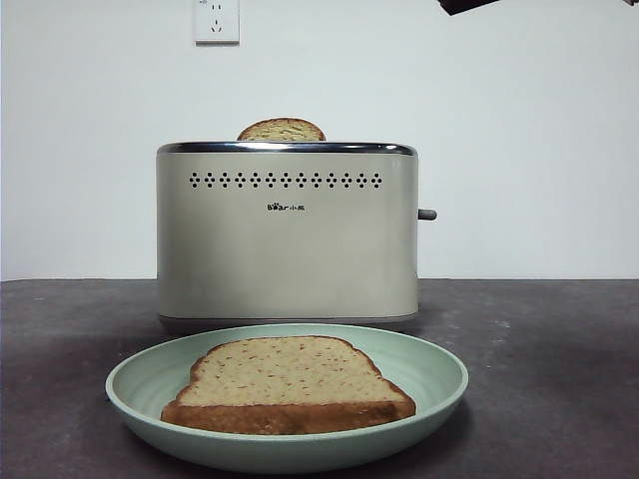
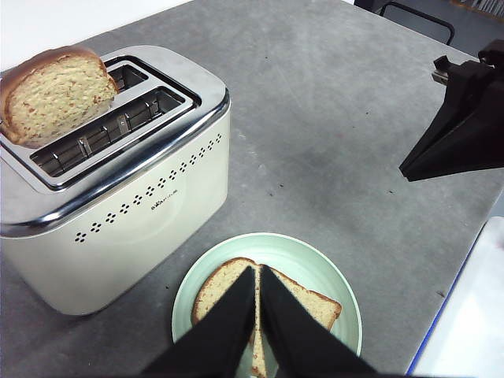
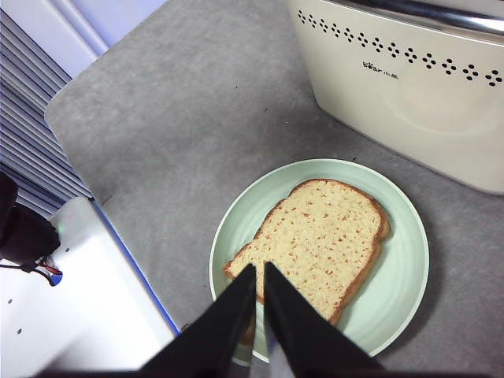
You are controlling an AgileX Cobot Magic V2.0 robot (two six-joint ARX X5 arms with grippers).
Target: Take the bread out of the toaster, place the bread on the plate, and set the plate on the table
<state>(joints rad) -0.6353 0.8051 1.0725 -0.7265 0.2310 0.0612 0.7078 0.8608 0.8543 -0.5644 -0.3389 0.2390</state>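
Both your grippers, left [image 2: 257, 272] and right [image 3: 261, 269], hover clenched and empty above the plate [image 1: 439, 384]. Bread [image 1: 288, 382] lies flat on it, pale, speckled, brown-crusted. Plate rests on the table [image 1: 559, 339], near side of the toaster [image 1: 287, 235]. Task looks done.

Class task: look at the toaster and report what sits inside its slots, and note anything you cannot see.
A second slice stands in the far slot of the toaster, its lower part hidden. The near slot holds only wire guides. The bread lies flat on the plate.
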